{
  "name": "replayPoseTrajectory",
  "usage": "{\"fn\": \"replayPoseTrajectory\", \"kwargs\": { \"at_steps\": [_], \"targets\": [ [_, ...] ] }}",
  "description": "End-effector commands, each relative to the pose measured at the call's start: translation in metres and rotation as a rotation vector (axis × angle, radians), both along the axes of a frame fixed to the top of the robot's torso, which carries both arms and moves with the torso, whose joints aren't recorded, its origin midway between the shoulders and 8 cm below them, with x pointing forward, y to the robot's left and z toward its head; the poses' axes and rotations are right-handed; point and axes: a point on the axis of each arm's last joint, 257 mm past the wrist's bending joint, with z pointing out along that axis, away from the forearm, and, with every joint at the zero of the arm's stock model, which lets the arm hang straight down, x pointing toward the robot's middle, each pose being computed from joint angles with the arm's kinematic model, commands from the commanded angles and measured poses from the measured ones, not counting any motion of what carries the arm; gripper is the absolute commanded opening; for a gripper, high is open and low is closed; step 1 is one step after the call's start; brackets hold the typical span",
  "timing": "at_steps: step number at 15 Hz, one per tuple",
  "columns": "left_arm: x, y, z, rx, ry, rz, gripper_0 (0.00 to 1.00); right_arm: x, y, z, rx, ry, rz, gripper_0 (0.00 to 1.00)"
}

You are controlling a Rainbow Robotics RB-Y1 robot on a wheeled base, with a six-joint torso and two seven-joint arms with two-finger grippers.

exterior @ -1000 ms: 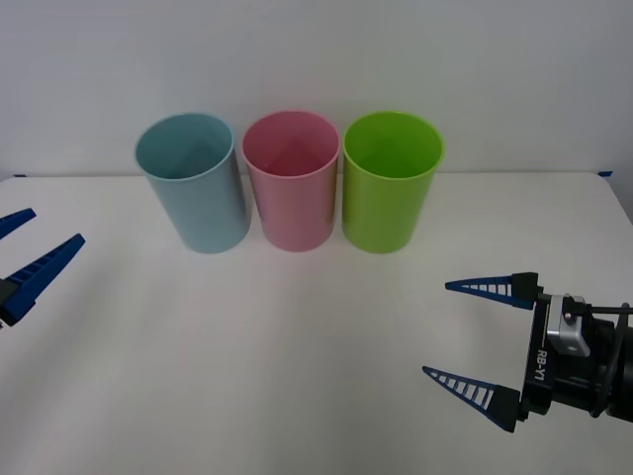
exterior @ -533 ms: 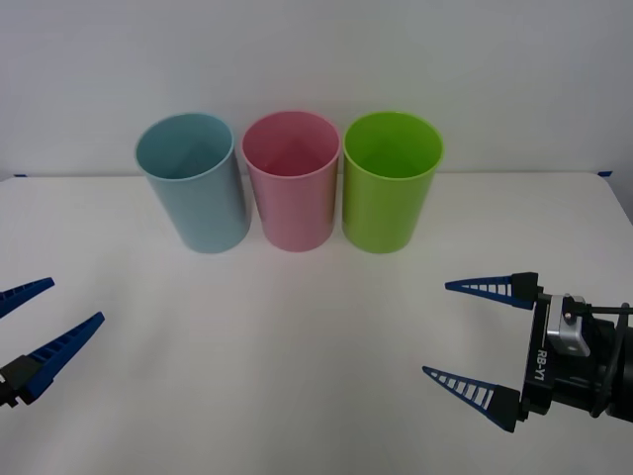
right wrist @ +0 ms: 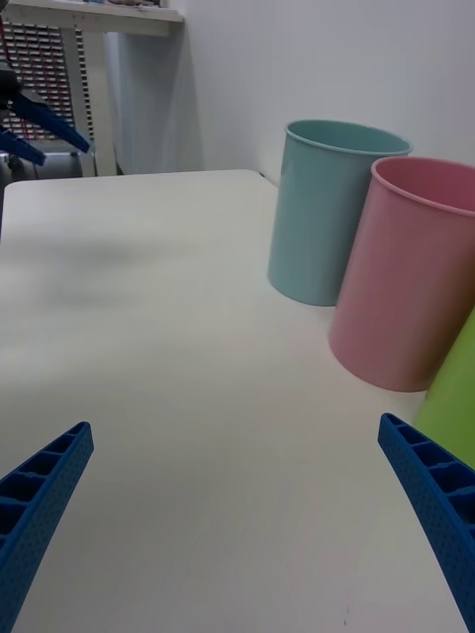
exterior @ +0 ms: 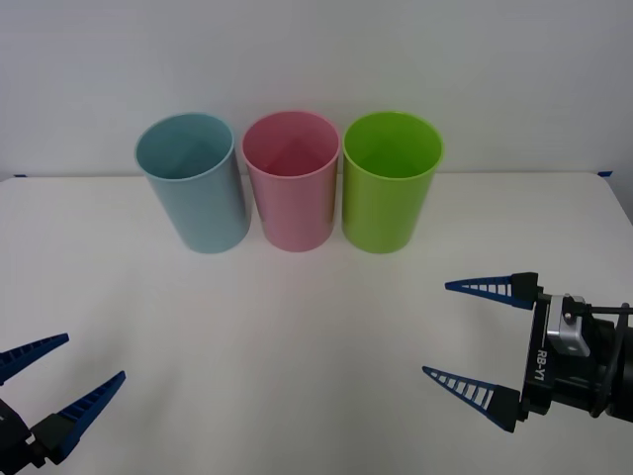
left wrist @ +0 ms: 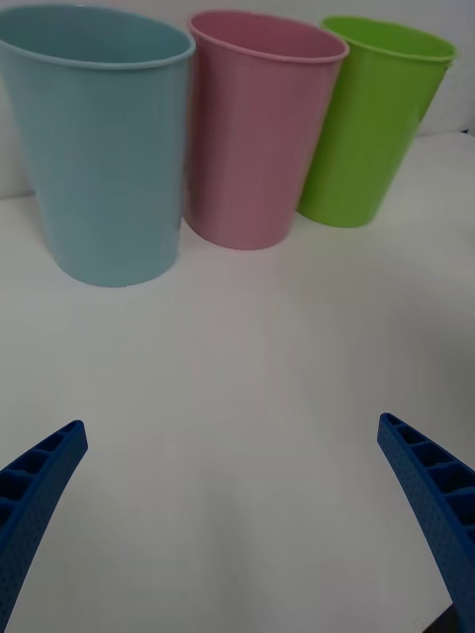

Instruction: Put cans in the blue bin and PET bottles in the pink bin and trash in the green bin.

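Observation:
Three tall bins stand in a row at the back of the white table: the blue bin [exterior: 193, 183] on the left, the pink bin [exterior: 292, 183] in the middle, the green bin [exterior: 391, 183] on the right. All three stand upright. My left gripper [exterior: 92, 357] hangs open at the front left, well short of the blue bin [left wrist: 99, 148], the pink bin [left wrist: 257, 129] and the green bin [left wrist: 371, 119]. Open and holding nothing, my right gripper [exterior: 436, 330] is at the front right. The cans, PET bottles and trash are out of view.
The white table [exterior: 297, 336] spreads bare between the grippers and the bins, and a white wall rises right behind the row. A small blue tape mark [exterior: 605, 173] sits at the table's far right corner. A shelf unit [right wrist: 59, 79] stands beyond the table's left side.
My left gripper has drawn back toward the table's front edge, away from the bins, still open. The right arm and the bins have not moved.

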Motion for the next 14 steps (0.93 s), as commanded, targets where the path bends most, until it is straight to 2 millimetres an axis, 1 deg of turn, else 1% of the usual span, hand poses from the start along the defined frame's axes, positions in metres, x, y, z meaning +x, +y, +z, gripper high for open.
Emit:
{"fn": "replayPoseTrajectory", "kwargs": {
  "at_steps": [1,4,14],
  "targets": [
    [-0.0112,-0.0042,-0.0107,0.025,0.030,-0.001,1.00,0.0000,0.0000,0.0000,0.000,0.000,0.000,1.00],
    [-0.0156,-0.0088,-0.0154,0.032,0.040,-0.009,1.00,0.0000,0.0000,0.0000,0.000,0.000,0.000,1.00],
    [-0.0156,-0.0088,-0.0154,0.030,0.041,-0.009,1.00,0.0000,0.0000,0.0000,0.000,0.000,0.000,1.00]
  ]
}}
